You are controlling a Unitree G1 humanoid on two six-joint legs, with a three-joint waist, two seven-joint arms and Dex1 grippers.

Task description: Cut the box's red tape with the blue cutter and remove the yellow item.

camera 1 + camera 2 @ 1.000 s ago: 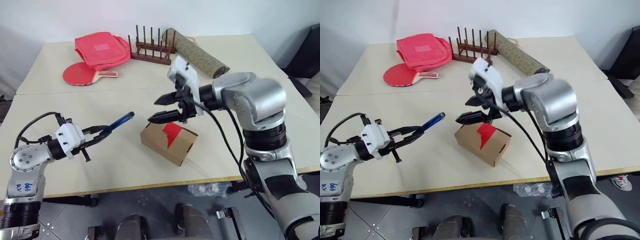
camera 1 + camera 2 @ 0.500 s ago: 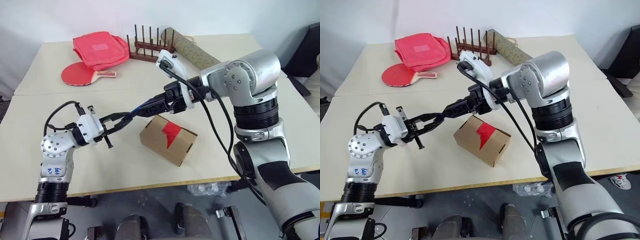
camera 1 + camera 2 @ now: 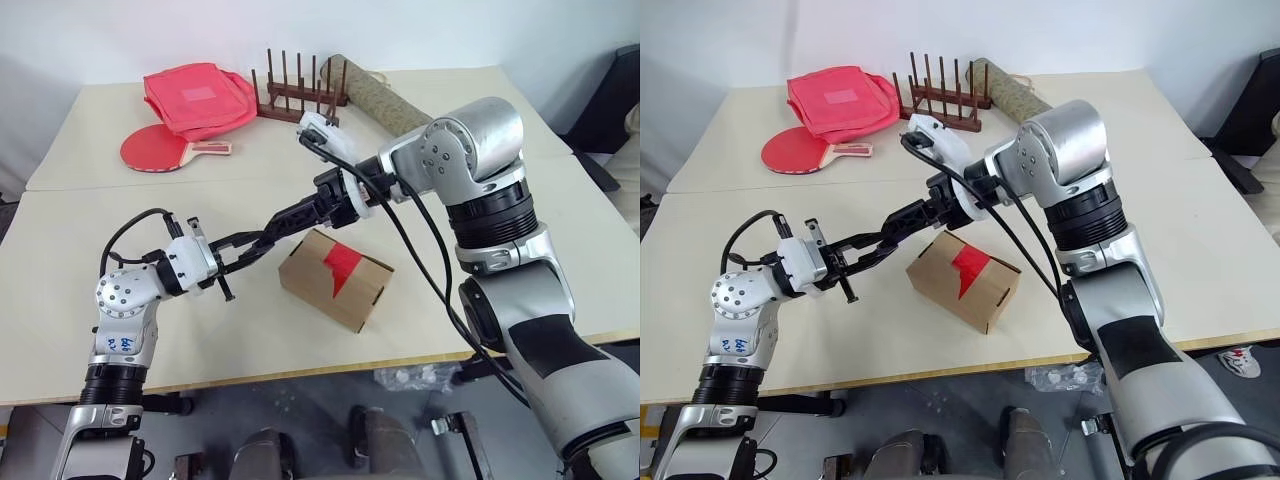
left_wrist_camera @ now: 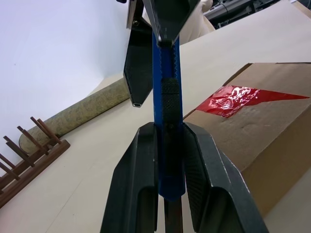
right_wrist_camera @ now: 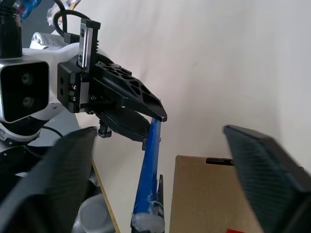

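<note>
- Cardboard box [image 3: 336, 279] is sitting near the table's [image 3: 80, 330] front edge, its red tape [image 3: 343, 266] facing up.
- Left gripper [image 3: 243, 249], just left of the box, is pinching the blue cutter [image 4: 165, 97] by its lower half.
- Cutter's long axis is pointing up and away from the box, toward the right gripper [image 3: 290, 215].
- Right gripper is hanging above the box's far left corner, fingers spread around the cutter's upper end, not yet clamping.
- Judging from this, the right arm is nearer the tape.
</note>
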